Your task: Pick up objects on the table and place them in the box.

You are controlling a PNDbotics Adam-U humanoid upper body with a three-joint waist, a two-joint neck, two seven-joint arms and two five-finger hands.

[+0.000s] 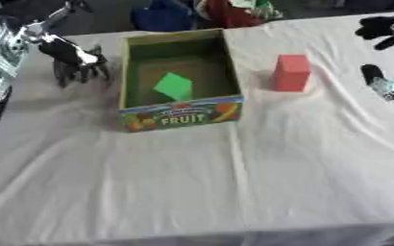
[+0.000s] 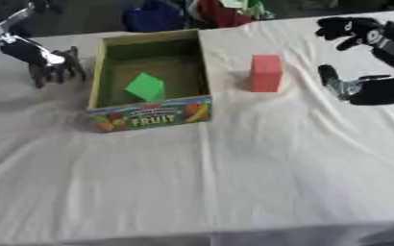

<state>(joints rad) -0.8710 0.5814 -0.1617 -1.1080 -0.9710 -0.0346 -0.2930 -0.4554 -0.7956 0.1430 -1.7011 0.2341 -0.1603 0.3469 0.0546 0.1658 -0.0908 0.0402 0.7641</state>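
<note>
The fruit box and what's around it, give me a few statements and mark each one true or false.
1. A green block lies inside the fruit box. True.
2. The red block is inside the box. False: it stands on the white cloth to the right of the box, apart from it.
3. The left robot hand is to the left of the box, fingers pointing down at the cloth. True.
4. The right robot hand is holding the red block. False: it is to the right of the block, clear of it, holding nothing.
5. The box is lying on its side. False: it sits upright with its open top facing up.
</note>
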